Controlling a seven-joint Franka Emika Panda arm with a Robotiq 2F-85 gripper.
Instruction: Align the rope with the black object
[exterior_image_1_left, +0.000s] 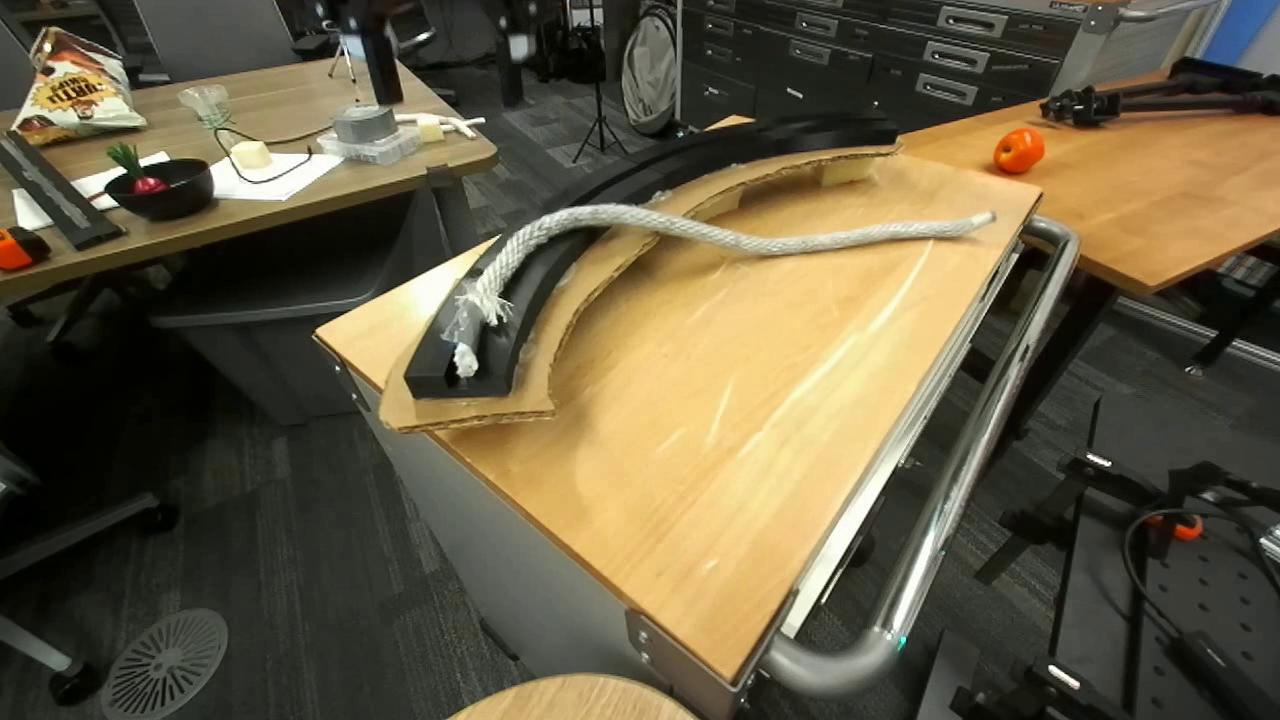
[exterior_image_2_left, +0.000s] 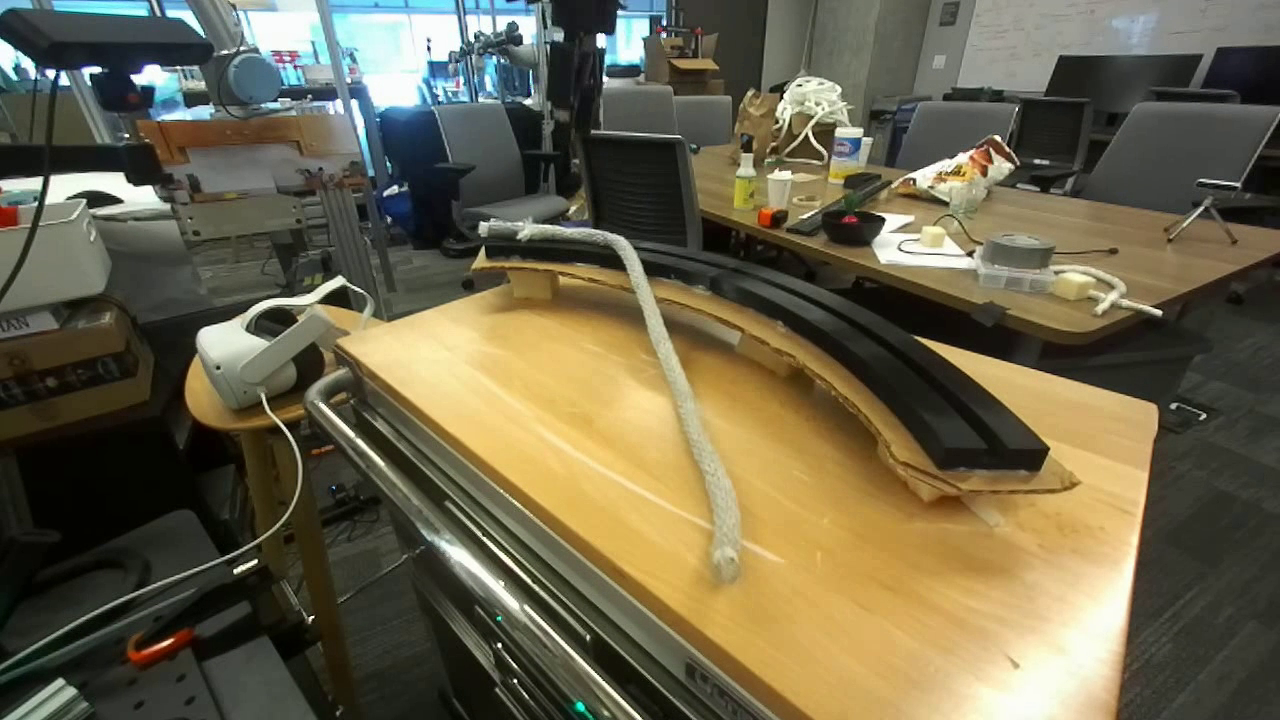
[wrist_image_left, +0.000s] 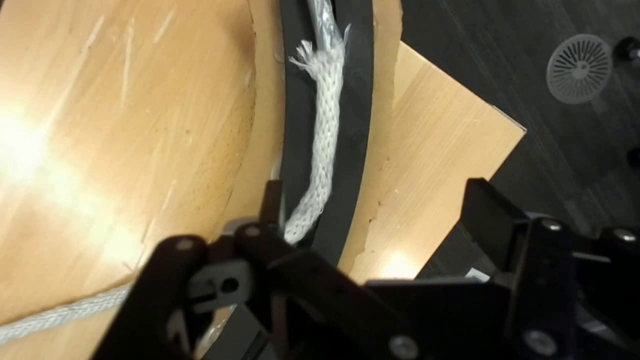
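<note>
The pale braided rope (exterior_image_1_left: 720, 238) has its frayed end in the groove of the curved black object (exterior_image_1_left: 545, 255). From there it leaves the groove, crosses the cardboard and runs over the tabletop, as the rope (exterior_image_2_left: 668, 370) in an exterior view also shows. The rest of the black object (exterior_image_2_left: 850, 330) has no rope in its groove. In the wrist view my gripper (wrist_image_left: 376, 202) is open, its jaws wide apart and nothing held. The rope (wrist_image_left: 325, 120) passes beneath the left finger, which hides part of it. Both fingers also hang high at the top of an exterior view, the gripper (exterior_image_1_left: 449, 97) well above the tabletop.
Brown cardboard (exterior_image_2_left: 830, 385) on small blocks carries the black object above the wooden cart top (exterior_image_2_left: 560, 400). A chrome handle (exterior_image_1_left: 960, 480) runs along the cart's side. Nearby are a wooden table with an orange fruit (exterior_image_1_left: 1019, 151) and a stool bearing a white headset (exterior_image_2_left: 265, 350).
</note>
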